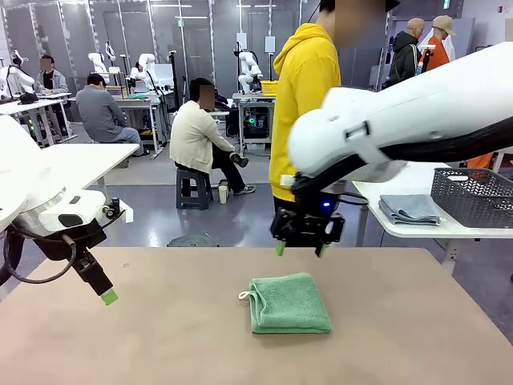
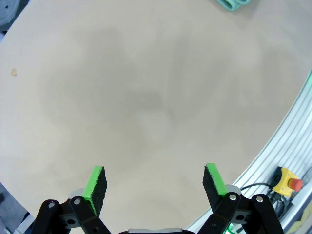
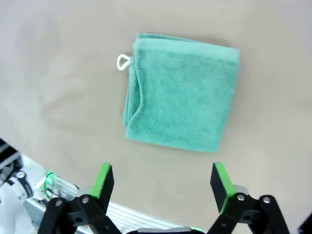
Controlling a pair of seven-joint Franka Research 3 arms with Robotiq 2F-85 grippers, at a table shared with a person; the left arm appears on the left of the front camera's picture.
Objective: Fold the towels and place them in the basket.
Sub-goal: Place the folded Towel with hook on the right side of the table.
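Green towel (image 1: 288, 303) lay folded into a squarish pad on the tan table (image 1: 144, 337), near mid-table, with its white corner loop (image 1: 244, 296) sticking out at the left edge.

Right gripper (image 1: 300, 249) hung above the table just beyond the towel's far edge, on the person's side. Its fingers pointed down, clear of the cloth. Jaws stood wide apart and held nothing. In the right wrist view the towel sat entirely ahead of the two green pads (image 3: 104, 178), no contact.

Left gripper (image 2: 156, 183) was at the table's left side, well apart from the towel, also fully spread and empty. Its wrist view caught a corner of the towel at the top edge, with bare table between.

Basket (image 1: 473, 196) stood on a separate white side table (image 1: 370, 199) at far right, well apart from both grippers. A grey folded cloth (image 1: 410, 208) lay just beside it.

Person in a yellow hoodie (image 1: 304, 96) stood at the far side.
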